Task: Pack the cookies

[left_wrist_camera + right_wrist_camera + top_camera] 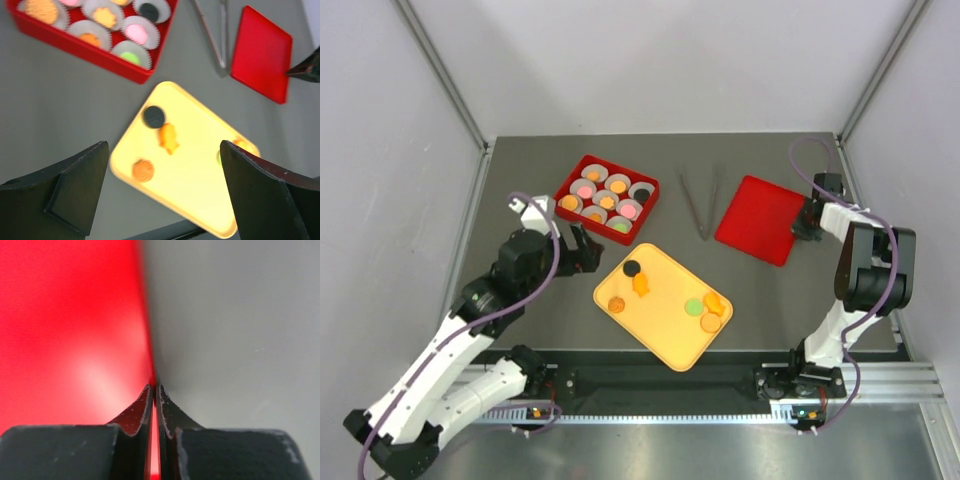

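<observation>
Pinching the red lid [755,218] by its edge, my right gripper [810,222] has the red box [570,177] well to its left. My left gripper [588,252], wide open, hangs nearer the cookies [632,268] on the yellow tray [665,320].

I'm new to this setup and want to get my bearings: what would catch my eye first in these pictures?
The yellow plastic tray in the middle of the grey table, with a few loose orange, green and black cookies on it. Behind it to the left sits a red square box of white paper cups, cookies in them. On the right, the right arm's fingers pinch the edge of a flat red square lid.
</observation>
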Robot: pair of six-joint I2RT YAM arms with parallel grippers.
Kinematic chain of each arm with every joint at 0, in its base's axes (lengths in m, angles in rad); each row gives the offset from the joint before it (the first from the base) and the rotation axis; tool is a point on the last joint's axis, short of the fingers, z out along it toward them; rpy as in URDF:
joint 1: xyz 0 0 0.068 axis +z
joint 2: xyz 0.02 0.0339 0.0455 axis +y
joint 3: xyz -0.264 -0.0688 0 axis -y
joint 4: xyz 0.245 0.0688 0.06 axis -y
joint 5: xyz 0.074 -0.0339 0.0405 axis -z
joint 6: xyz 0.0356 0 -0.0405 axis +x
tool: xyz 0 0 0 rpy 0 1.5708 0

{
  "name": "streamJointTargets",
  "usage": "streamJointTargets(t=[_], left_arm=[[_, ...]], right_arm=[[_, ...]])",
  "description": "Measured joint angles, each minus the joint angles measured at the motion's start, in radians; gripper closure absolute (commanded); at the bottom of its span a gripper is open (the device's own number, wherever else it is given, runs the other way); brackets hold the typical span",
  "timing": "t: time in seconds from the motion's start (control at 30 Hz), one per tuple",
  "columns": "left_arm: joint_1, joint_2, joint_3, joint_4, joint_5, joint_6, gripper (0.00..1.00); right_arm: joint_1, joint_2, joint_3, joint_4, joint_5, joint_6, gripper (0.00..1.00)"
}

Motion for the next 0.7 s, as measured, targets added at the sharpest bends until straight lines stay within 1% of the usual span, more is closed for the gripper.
streamJointTargets(t=[0.2,0.33,0.47,0.6,0.7], left_arm=[[0.0,0.165,0.017,0.176,0.091,-0.068,0.02],[0.0,0.291,0.017,0.337,0.134,-0.119,0.03],[-0.001,0.463,0.019,0.489,0.175,-0.165,0.03],[-0.001,0.594,0.043,0.563,0.215,-0.181,0.02],[-0.001,0.67,0.095,0.601,0.246,-0.171,0.02]], right_arm=[[-0.007,-0.039,0.012,-0.062,-0.03,0.005,1.0],[-0.008,-0.091,0.057,-0.099,-0.051,0.003,1.0],[-0.009,-0.145,0.066,-0.107,-0.065,0.002,1.0],[-0.008,-0.175,0.064,-0.126,-0.089,0.001,1.0],[-0.008,-0.216,0.05,-0.141,-0.106,0.003,1.0]])
